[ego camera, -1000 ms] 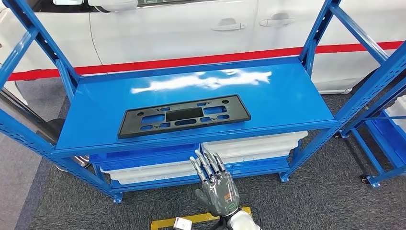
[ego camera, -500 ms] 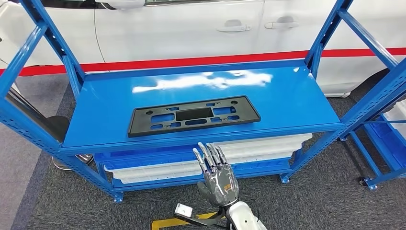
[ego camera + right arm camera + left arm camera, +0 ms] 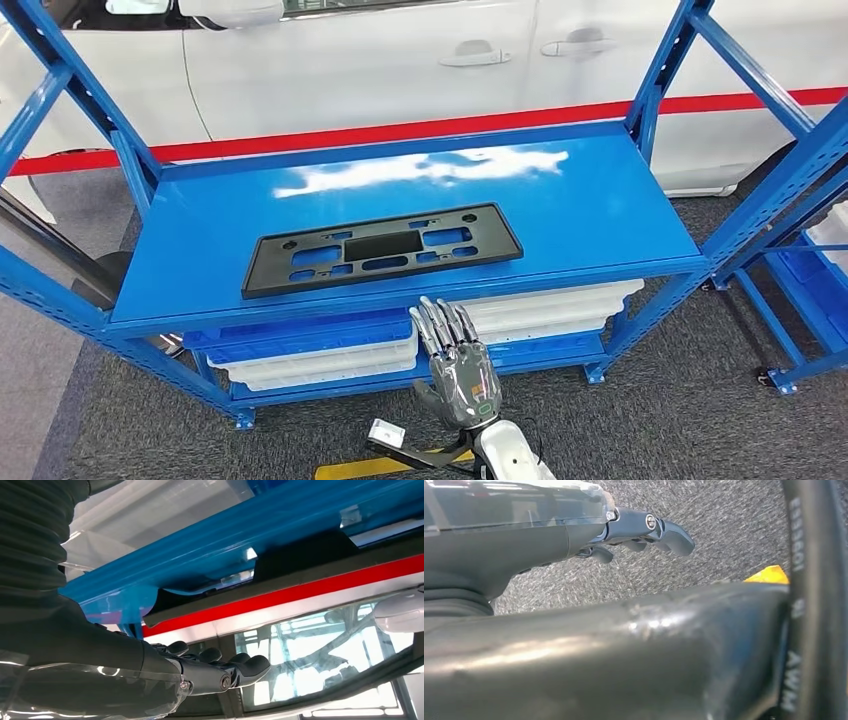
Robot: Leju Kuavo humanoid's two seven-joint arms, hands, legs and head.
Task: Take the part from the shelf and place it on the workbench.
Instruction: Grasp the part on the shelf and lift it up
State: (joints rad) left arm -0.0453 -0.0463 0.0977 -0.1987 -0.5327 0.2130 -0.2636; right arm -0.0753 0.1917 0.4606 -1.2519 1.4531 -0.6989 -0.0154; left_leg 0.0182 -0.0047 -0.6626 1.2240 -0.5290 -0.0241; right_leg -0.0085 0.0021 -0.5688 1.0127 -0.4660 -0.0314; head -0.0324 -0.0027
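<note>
My right hand point(image 3: 458, 372) is up in front of the blue steel shelf unit point(image 3: 620, 215), fingers straight and slightly fanned, holding nothing. Fingertips point(image 3: 440, 318) sit just below the front lip of the top deck, over the gap to the lower level, not touching anything I can see.

The flat black plastic rectangular bracket with cut-out slots point(image 3: 383, 248) lies flat on the top deck, long side along the front edge, near that edge. From my right hand it's at about 11 o'clock, close but apart. Right wrist view: the hand point(image 3: 220, 670) is below the blue deck edge, fingers extended side by side.

Left hand point(image 3: 644, 532) hangs over the grey carpet point(image 3: 724, 525), fingers loosely curled, nothing in them.

Stacked blue and white plastic trays point(image 3: 320, 350) on the lower level at 10 o'clock of my right hand. White car with red stripe point(image 3: 400, 60) behind the shelf at 12 o'clock.
</note>
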